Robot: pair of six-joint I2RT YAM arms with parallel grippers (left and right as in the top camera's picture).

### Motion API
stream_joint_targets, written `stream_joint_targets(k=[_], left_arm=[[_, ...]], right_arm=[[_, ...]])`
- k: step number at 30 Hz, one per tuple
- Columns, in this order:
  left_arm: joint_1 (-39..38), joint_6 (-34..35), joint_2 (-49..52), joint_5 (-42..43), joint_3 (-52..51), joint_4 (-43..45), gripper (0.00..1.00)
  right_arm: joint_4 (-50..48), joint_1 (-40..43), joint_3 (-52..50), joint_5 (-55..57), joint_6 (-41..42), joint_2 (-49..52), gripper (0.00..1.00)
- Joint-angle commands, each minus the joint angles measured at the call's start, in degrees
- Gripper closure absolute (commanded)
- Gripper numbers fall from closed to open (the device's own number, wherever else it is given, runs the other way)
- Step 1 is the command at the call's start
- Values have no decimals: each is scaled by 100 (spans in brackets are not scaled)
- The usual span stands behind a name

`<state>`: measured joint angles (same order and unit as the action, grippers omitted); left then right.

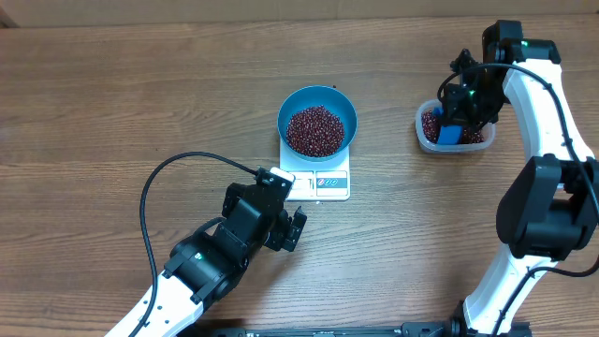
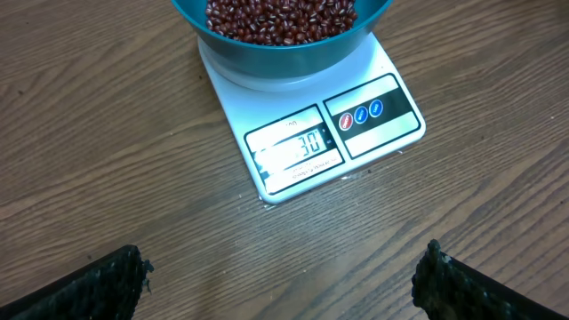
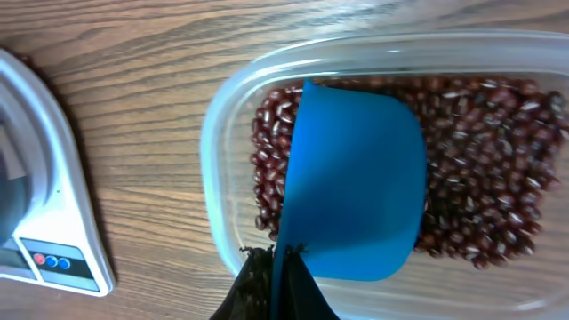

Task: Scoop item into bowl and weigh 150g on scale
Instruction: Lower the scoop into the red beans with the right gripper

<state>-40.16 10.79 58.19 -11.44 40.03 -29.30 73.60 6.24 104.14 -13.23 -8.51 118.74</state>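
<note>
Overhead, 12 o'clock = far edge of the table. Bowl sits on the scale near table centre, covering the platform's 12 o'clock part, with the display strip left clear at 6. Beans fill the bowl floor in a round heap, well below the rim. Left gripper hovers over bare wood just off the scale's 7 o'clock corner, jaws spread wide, nothing between them, not touching scale or bowl. Left wrist view looks straight at the display: last digits read 30, leading part lost in glare (can't call the full number). Tub stands at 3 o'clock of the bowl, well apart from the scale, with more beans inside. Right gripper is over the tub, fingers pinched together on the handle of the scoop. The scoop is down inside the tub, its blue back facing the wrist camera, lying over the beans at the tub's scale-side half. Whether the scoop carries any beans is hidden.
</note>
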Motion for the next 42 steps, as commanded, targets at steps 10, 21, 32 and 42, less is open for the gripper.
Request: stream_joint_targets(k=[10, 21, 32, 42], left_arm=[[-37, 101, 31, -98, -46, -11, 0], [-37, 101, 31, -98, -46, -11, 1], [-35, 101, 31, -98, -46, -15, 0], [-37, 101, 31, -98, -46, -24, 1]], right_arm=[[-4, 267, 90, -1259, -210, 96, 96], [46, 1119, 87, -2474, -404, 96, 96], [79, 1311, 83, -2549, -402, 96, 96], [247, 1565, 83, -2546, -507, 96, 96]])
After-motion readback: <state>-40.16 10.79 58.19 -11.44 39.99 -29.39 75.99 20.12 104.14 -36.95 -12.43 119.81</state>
